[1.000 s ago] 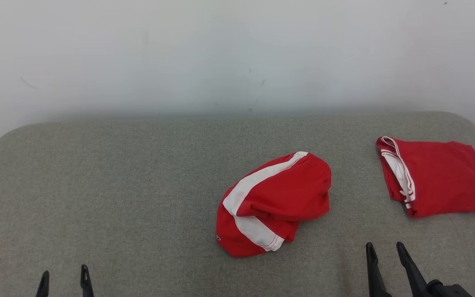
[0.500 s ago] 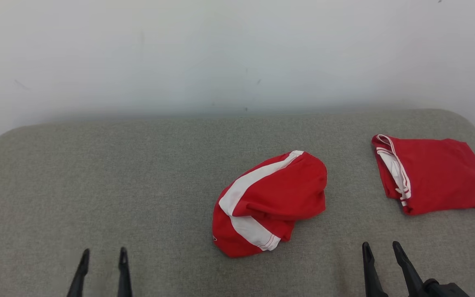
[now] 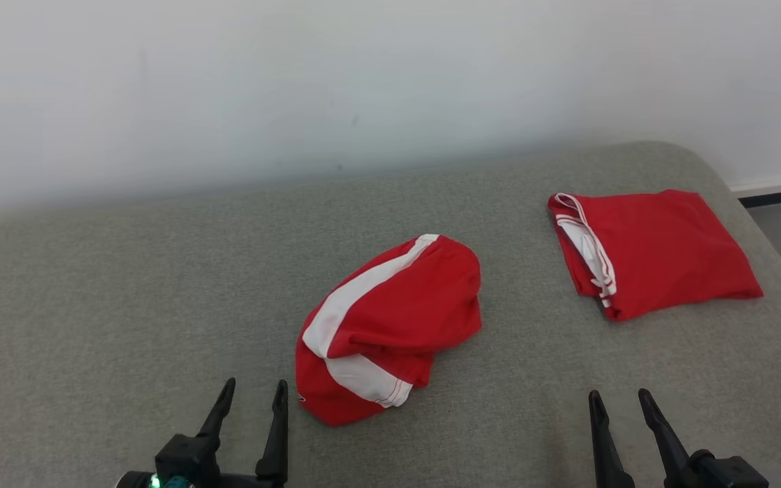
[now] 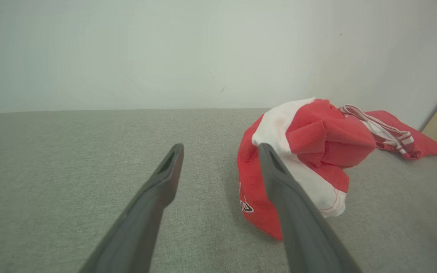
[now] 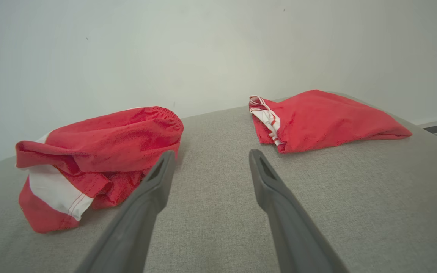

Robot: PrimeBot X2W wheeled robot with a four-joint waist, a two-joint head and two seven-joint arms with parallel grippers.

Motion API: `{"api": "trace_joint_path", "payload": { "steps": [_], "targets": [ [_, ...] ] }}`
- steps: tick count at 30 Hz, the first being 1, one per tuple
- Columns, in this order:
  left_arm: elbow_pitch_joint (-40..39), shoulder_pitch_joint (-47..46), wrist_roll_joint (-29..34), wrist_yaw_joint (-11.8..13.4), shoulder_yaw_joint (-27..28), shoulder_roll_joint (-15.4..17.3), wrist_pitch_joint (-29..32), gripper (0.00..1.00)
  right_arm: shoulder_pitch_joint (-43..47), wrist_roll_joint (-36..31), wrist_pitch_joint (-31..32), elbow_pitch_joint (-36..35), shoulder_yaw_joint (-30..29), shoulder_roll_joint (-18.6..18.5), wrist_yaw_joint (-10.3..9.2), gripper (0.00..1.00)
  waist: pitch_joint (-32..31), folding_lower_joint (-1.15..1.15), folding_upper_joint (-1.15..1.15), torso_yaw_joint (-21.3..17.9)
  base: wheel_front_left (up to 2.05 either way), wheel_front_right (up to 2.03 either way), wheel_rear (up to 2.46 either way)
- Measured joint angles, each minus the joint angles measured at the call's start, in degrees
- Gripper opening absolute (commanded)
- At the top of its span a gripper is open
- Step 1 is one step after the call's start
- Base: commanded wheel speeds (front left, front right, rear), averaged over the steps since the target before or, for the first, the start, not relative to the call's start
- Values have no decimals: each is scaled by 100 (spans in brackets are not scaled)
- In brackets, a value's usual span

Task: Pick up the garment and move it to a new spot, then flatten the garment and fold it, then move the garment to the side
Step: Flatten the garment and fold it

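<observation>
Step in hand: first pick-up, not yet started, nothing held.

Crumpled garment (image 3: 390,325): red with a white stripe, bunched in a heap about mid-way across the grey padded surface (image 3: 126,305). A second piece, the folded garment (image 3: 662,251), lies flat at the far right, well apart from the heap. Looks like finished work, so I'd leave it alone.

Left gripper (image 3: 255,383): low at the near edge, fingers spread wide, empty. Its inner finger is just beside the heap's near-left hem; the left wrist view suggests a small gap, but I can't rule out contact.

Right gripper (image 3: 617,393): fingers also wide apart, empty, over bare surface near the front edge, off the heap's right side.

Next move, my read:
- left arm goes forward, slightly inward and down, so the fingers straddle a raised fold; the white-striped ridge is closest
- close on several layers, not only the top skin, or the heap will just unroll
- right arm could take the gathered edge facing it
- keep the tips off the soft cover while closing
</observation>
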Motion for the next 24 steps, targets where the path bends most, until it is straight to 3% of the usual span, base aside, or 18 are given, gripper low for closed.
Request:
{"api": "trace_joint_path", "payload": {
  "steps": [13, 14, 15, 24],
  "targets": [
    [1755, -788, -396, -155, -385, -3, -1, 100, -174, 92, 0, 56, -37, -1, 0, 100, 406, 0, 0, -713, 0, 0, 0],
    [1862, -849, -443, -157, -402, -1, -1, 88, -202, 92, 0, 58, -34, 0, 0, 100, 433, 1, 1, -744, 0, 0, 0],
    [1903, -888, -445, -160, -409, -2, -1, 0, -220, 92, 0, 59, -38, -1, 0, 100, 458, 1, 0, -769, 0, 0, 0],
    [1545, -978, -515, -210, -287, -3, -1, 0, -155, 133, 0, 45, -147, -1, 0, 100, 471, 1, 0, -589, 0, 0, 0]
  ]
}}
